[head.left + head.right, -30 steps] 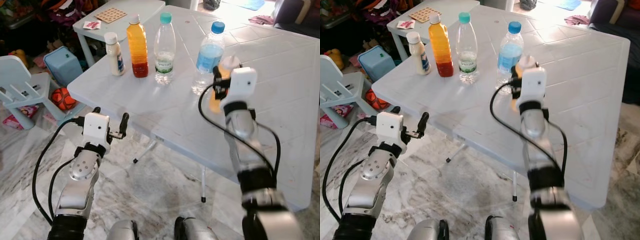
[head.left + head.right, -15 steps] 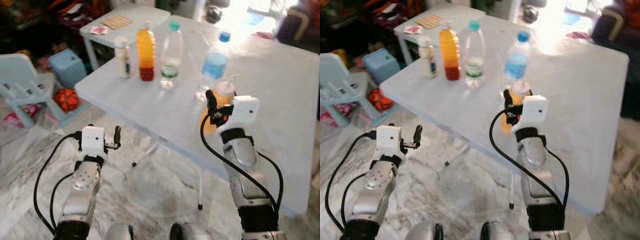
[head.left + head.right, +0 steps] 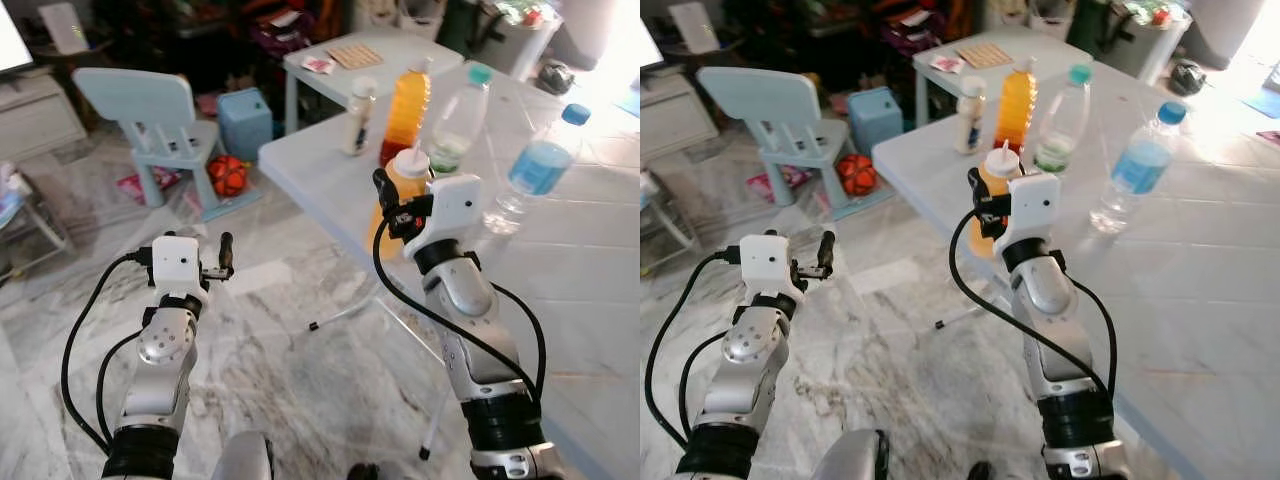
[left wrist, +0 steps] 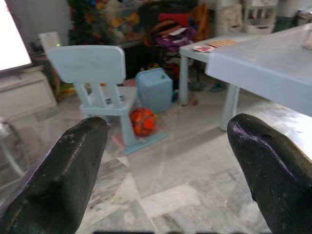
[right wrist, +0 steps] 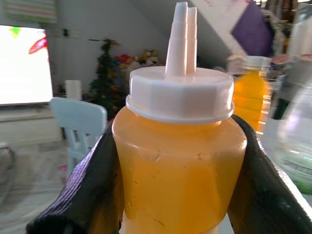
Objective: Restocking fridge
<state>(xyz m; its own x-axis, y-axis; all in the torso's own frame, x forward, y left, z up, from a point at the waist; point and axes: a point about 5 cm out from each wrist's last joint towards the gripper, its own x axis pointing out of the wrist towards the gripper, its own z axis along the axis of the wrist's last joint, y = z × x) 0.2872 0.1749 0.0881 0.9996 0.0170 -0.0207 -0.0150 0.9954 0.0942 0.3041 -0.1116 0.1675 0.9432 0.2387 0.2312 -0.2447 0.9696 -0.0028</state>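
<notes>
Right gripper (image 3: pixel 392 205) clamped on an orange squeeze bottle (image 3: pixel 398 195) with a white nozzle cap, black fingers (image 5: pixel 92 180) pressed on both its sides, held upright at the near edge of the white table (image 3: pixel 590 270). Beyond it on the table: small white bottle (image 3: pixel 358 117), orange drink bottle (image 3: pixel 407 99), two water bottles (image 3: pixel 455 118). Left gripper (image 3: pixel 222 268) spread wide, empty, over the marble floor (image 3: pixel 300 370); a blue chair (image 4: pixel 100 78) beyond it.

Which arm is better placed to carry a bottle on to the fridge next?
The right. The right gripper is already shut on the orange squeeze bottle, lifted clear of the white table. The left gripper hangs open and empty over the floor, away from the bottles.
</notes>
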